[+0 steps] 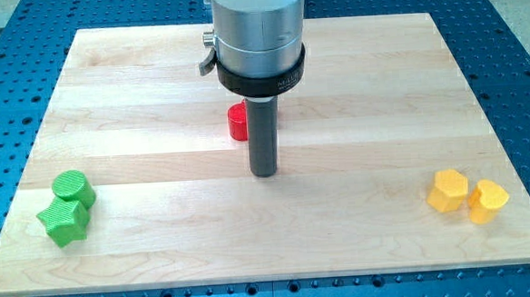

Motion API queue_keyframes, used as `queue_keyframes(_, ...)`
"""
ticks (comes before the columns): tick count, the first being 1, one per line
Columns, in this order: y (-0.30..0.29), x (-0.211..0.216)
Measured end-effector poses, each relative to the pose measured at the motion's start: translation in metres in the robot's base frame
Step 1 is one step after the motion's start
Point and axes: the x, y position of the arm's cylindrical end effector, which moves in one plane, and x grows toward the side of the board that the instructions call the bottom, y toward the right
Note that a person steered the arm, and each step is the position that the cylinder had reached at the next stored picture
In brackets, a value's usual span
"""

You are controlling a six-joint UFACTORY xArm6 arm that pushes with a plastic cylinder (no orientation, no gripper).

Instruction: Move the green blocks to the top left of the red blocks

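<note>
Two green blocks sit near the view's bottom left: a round green cylinder (73, 189) and, touching it just below, a green star-shaped block (63, 222). A red block (237, 123) stands near the board's middle, partly hidden behind the rod; its shape looks cylindrical. My tip (264, 173) rests on the board just below and right of the red block, far to the right of the green blocks.
Two yellow blocks sit at the view's bottom right: a hexagon-like one (449, 191) and a heart-shaped one (488, 200), touching. The wooden board (152, 82) lies on a blue perforated table. The arm's grey body (257, 31) hangs over the board's top middle.
</note>
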Motion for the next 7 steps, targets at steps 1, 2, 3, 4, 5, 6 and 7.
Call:
queue_keyframes(1, 0.000, 0.000)
queue_keyframes(2, -0.003, 0.000)
queue_keyframes(3, -0.003, 0.000)
queue_keyframes(4, -0.002, 0.001)
queue_keyframes(5, -0.001, 0.001)
queue_keyframes(6, -0.001, 0.004)
queue_keyframes(7, -0.017, 0.052)
